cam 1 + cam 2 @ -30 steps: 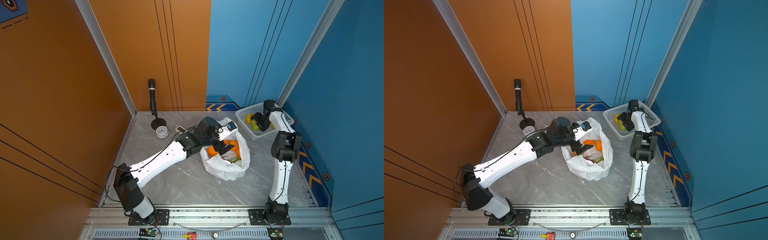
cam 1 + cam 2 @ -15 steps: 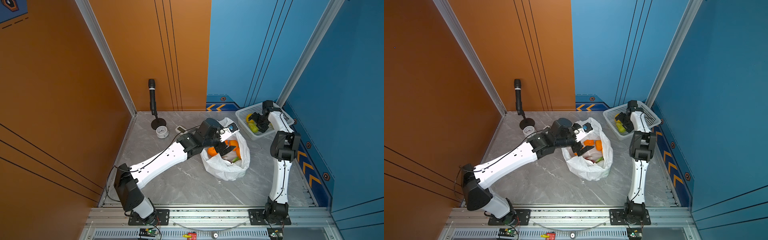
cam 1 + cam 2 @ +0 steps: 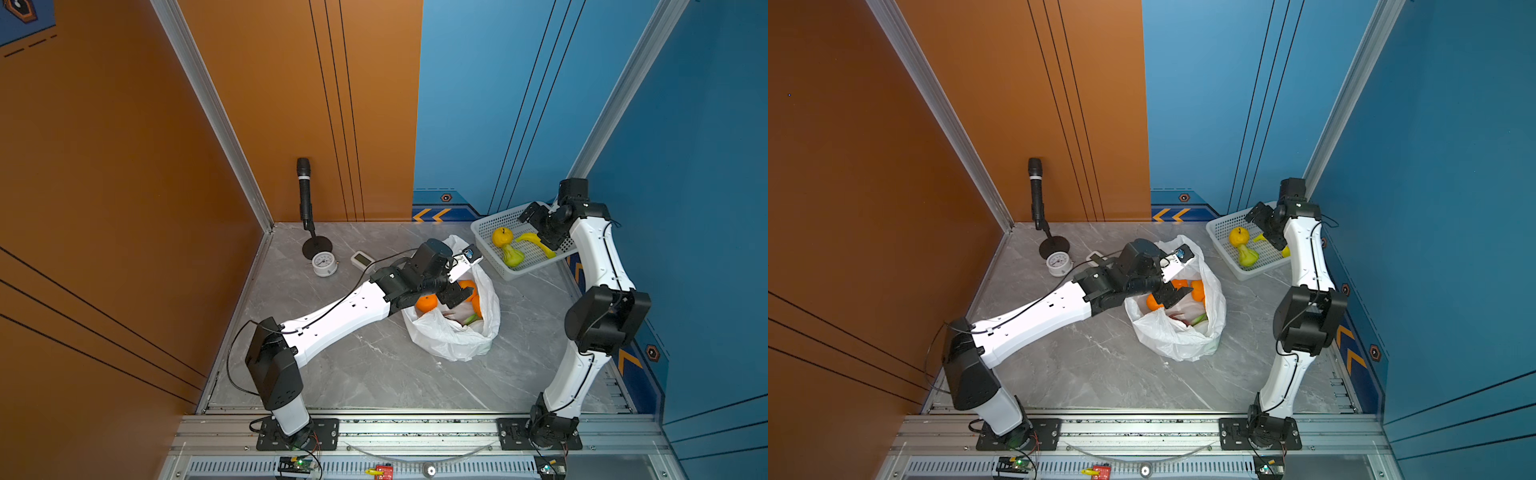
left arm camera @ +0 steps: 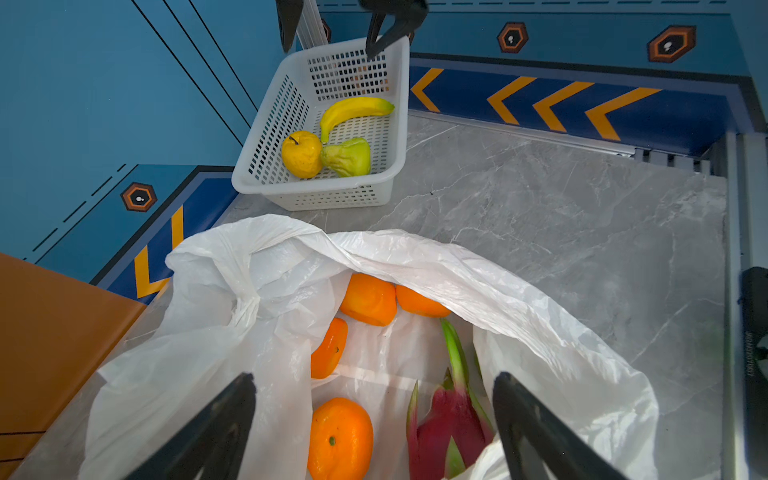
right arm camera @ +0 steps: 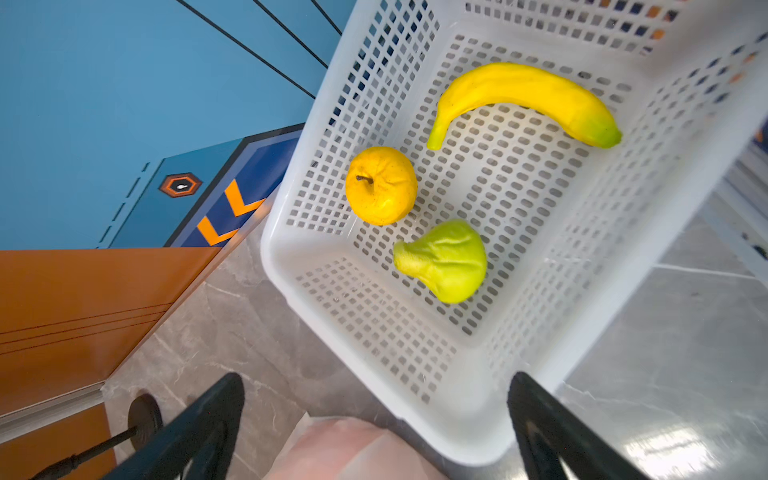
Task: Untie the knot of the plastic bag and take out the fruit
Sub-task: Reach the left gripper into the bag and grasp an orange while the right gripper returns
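Note:
The white plastic bag [image 3: 453, 340] [image 3: 1179, 336] lies on the grey floor with its mouth gaping; the knot is out of view. Inside the bag [image 4: 415, 257] lie several oranges [image 4: 340, 436] and a pink-and-green dragon fruit [image 4: 446, 419]. My left gripper [image 3: 455, 295] [image 4: 374, 380] hangs open just over the bag's mouth, its fingers on either side of an orange and the dragon fruit, touching neither. My right gripper [image 3: 536, 224] [image 5: 377, 377] stands open and empty above the basket. A yellow round fruit [image 5: 380, 185] and a green pear [image 5: 444, 259] rest in the basket.
The white perforated basket [image 3: 484, 237] [image 5: 274, 249] sits at the back right corner and also holds a yellow banana [image 5: 523, 93]. A microphone on a stand [image 3: 304, 195], a round dial gauge [image 3: 324, 264] and a small white device [image 3: 362, 259] stand at the back left.
The left gripper has edged a little further over the bag's mouth. The right gripper has drawn up and back from the fruit in the basket.

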Controlling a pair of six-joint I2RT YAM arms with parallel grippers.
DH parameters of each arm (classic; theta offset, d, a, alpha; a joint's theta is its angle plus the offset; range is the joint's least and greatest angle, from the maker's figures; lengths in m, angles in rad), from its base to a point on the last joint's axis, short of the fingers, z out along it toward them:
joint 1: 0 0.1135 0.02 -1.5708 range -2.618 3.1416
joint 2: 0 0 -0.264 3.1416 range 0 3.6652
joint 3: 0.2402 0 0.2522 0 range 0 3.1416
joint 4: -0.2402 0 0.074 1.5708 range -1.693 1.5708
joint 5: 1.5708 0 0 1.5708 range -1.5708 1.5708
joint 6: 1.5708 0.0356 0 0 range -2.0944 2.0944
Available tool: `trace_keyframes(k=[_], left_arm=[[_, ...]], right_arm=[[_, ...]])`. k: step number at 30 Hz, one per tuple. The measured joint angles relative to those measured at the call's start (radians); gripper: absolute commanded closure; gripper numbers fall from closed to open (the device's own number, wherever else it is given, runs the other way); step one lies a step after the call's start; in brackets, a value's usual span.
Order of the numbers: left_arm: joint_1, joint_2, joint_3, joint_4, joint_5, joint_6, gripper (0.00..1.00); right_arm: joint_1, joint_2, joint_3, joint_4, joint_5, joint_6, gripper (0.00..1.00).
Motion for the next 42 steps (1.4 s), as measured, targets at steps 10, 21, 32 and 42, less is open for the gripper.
trace_keyframes(k=[10, 21, 32, 42], left_arm=[[0.025, 0.150, 0.087, -0.040, -0.032, -0.272, 0.36], [0.059, 0.380, 0.303, -0.197, -0.073, -0.752, 0.40], [0.060, 0.585, 0.462, -0.217, -0.015, -1.088, 0.33], [0.068, 0.742, 0.603, -0.196, 0.065, -1.221, 0.20]], right_arm=[[0.004, -0.399, -0.404, 0.029, -0.052, 0.013, 0.00], [0.107, -0.755, -0.765, 0.095, -0.051, 0.125, 0.00], [0.108, -0.783, -0.788, 0.081, -0.043, 0.134, 0.00], [0.108, -0.798, -0.789, 0.066, -0.034, 0.129, 0.00]])
